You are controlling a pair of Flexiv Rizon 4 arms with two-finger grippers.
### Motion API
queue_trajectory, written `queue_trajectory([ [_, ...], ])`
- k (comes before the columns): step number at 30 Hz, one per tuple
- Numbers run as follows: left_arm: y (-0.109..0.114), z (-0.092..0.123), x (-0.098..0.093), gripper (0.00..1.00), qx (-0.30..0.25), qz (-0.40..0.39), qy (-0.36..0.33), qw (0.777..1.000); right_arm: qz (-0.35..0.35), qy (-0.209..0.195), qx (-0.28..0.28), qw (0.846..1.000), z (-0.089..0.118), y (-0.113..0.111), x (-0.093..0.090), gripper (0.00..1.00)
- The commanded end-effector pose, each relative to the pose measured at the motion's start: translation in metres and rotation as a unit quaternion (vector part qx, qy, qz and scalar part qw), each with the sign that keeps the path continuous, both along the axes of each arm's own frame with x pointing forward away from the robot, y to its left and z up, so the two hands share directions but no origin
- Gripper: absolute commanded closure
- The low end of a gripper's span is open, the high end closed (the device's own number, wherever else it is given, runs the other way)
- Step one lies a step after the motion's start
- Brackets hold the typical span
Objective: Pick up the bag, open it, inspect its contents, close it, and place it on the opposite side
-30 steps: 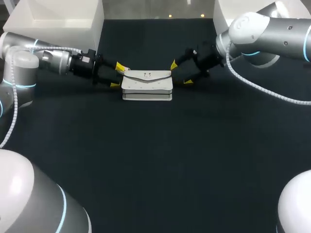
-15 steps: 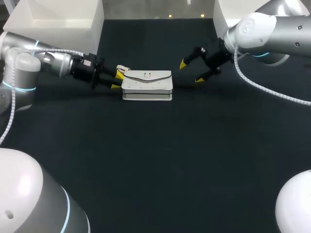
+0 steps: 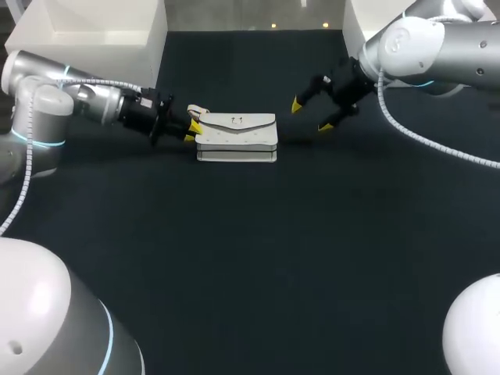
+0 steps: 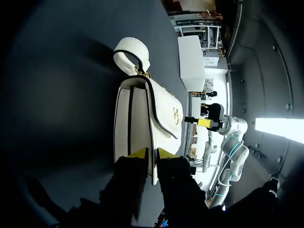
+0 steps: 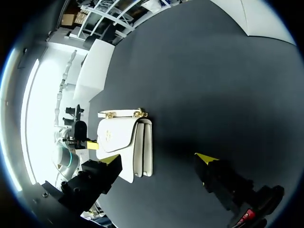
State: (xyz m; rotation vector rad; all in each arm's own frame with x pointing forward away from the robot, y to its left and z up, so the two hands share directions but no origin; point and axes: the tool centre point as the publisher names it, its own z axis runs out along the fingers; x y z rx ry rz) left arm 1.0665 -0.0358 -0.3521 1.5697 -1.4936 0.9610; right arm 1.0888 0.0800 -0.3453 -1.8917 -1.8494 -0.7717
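Left end effector pinches narrow on the bag, left end; right end effector hangs wide, off right. Best lift level, grip firm, flap reachable.

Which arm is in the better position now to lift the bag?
Left. The left gripper has its fingers on both sides of the bag at its end; the right gripper stands open, apart from it.

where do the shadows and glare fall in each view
Head view: even light on the bag, small glints at the far edge of the table. Left wrist view: deep shadow on the table beside the bag. Right wrist view: washed-out glare behind the bag, darker table between the right gripper's open fingers.
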Motion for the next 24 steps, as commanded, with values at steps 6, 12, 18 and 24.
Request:
queue_trajectory([
  [6, 0.0, -0.006, 0.008, 1.0, 0.007, -0.007, 0.007, 1.0, 0.008, 0.004, -0.032, 0.999, 0.001, -0.01, 0.003, 0.0],
  [12, 0.007, -0.007, 0.008, 1.0, 0.023, -0.007, 0.006, 1.0, 0.017, 0.009, -0.059, 0.998, -0.001, -0.019, 0.006, 0.0],
  [18, 0.012, -0.001, 0.007, 1.0, 0.031, -0.009, -0.003, 0.999, 0.017, 0.009, -0.059, 0.998, -0.001, -0.019, 0.006, 0.0],
  [24, 0.012, -0.001, 0.007, 1.0, 0.031, -0.009, -0.003, 0.999, 0.017, 0.009, -0.059, 0.998, -0.001, -0.019, 0.006, 0.0],
])
